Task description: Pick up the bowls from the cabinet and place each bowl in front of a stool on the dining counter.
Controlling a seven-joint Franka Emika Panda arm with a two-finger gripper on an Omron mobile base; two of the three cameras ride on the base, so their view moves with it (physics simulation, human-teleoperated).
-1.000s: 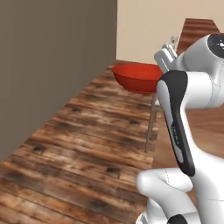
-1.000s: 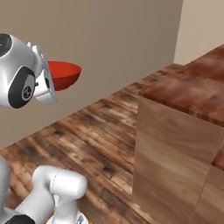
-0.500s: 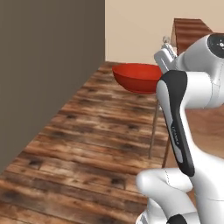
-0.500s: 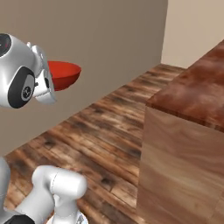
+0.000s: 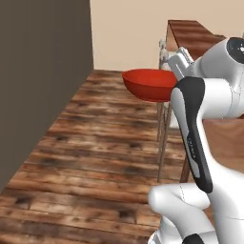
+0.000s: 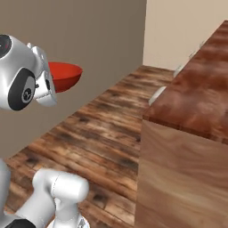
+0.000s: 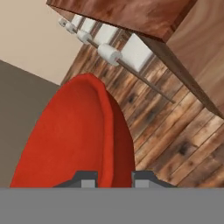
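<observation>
At the bowl's near rim, the gripper clamps the red bowl, carried level above the floor. The whole scene has shifted as the base drives: the worktop and stool are closer, so placement approaches.

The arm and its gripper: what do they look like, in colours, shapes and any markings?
The arm has rounded, glossy white shells. One long link carries a dark, nearly black panel with faint small lettering, too small to read. In the right base view a round dark cap with small bolt-like marks covers a joint. No loose cables are visible. The gripper has two small dark grey fingertips with lighter square pads.
</observation>
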